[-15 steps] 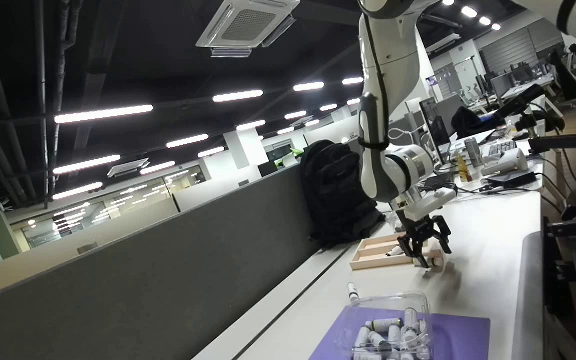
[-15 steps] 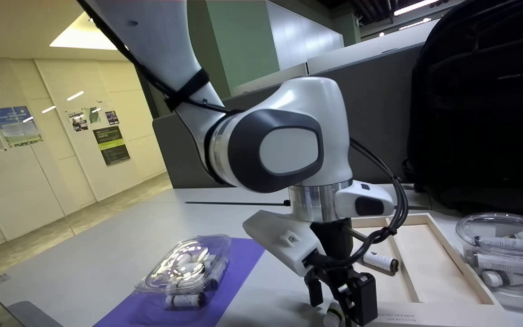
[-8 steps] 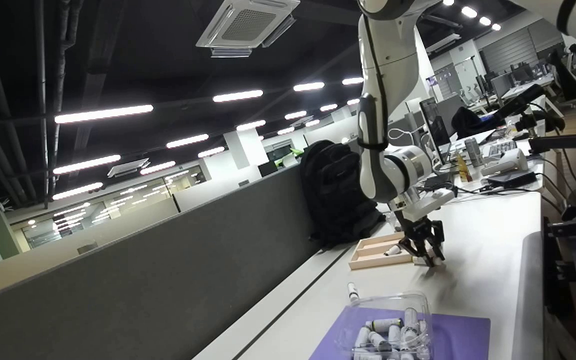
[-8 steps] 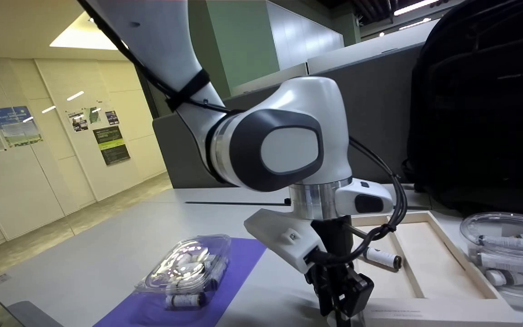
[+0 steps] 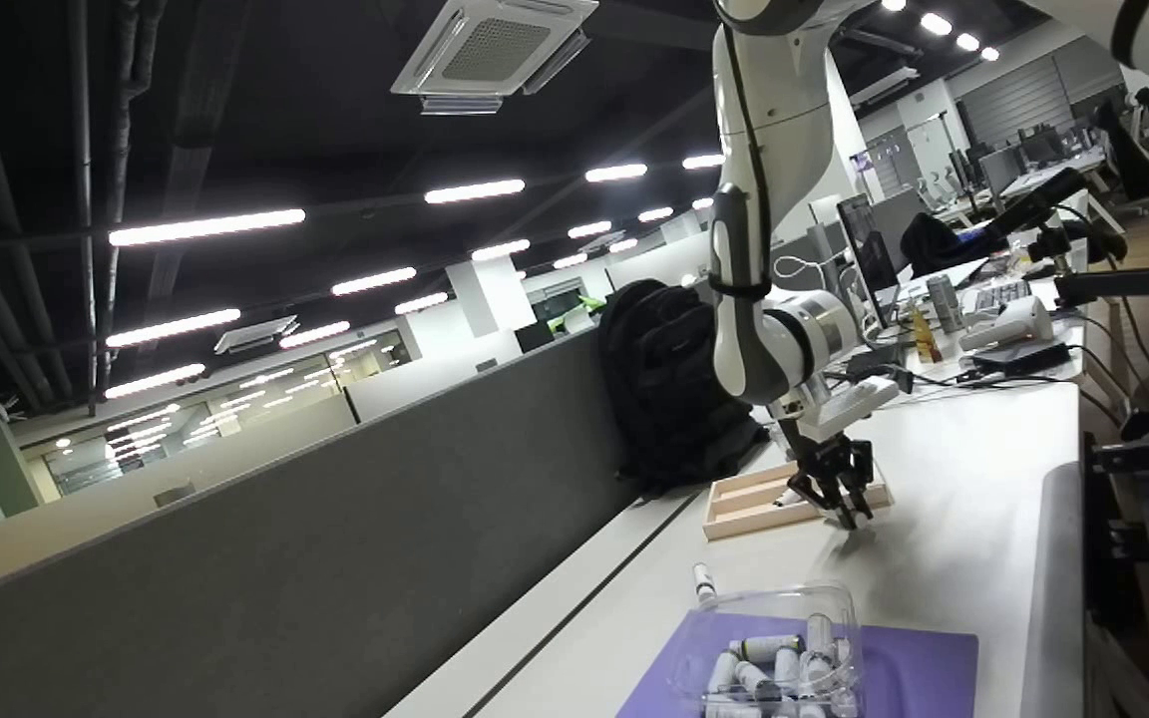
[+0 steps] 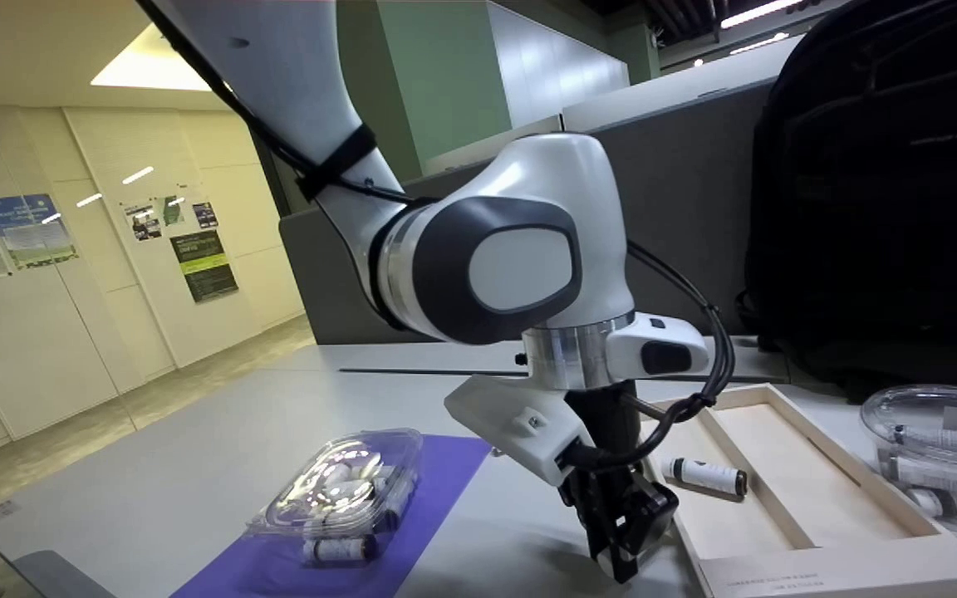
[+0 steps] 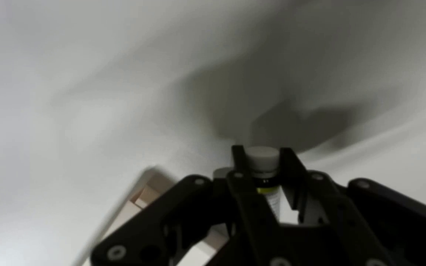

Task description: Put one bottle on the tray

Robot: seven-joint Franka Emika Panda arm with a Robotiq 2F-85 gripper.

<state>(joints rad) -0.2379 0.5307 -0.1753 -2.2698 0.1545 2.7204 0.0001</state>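
My gripper (image 7: 262, 153) is shut on a small bottle (image 7: 273, 198) with a white cap and a yellow-banded label. In the wrist view the cap pokes out between the fingertips, and the fingers hide much of the body. Whether the bottle touches the table, I cannot tell. Right beside the gripper (image 5: 846, 514) lies the light wooden tray (image 6: 869, 558), split lengthwise by a divider; its near wall (image 5: 752, 525) shows in an exterior view. Another bottle (image 6: 704, 477) rests on its side in the tray's nearer compartment. A tray corner (image 7: 126, 212) is at lower left in the wrist view.
A purple mat (image 5: 924, 668) carries a clear container (image 6: 345, 482) with several bottles. One more bottle (image 5: 703, 580) is on the table by the mat. Past the tray sits a clear round tub (image 6: 944, 465) of bottles, with a black backpack (image 6: 877, 208) behind it against the partition (image 5: 385, 529).
The gripper's fingers have come together around the bottle beside the tray. In an exterior view the tray and the round tub have shifted a little to the right.
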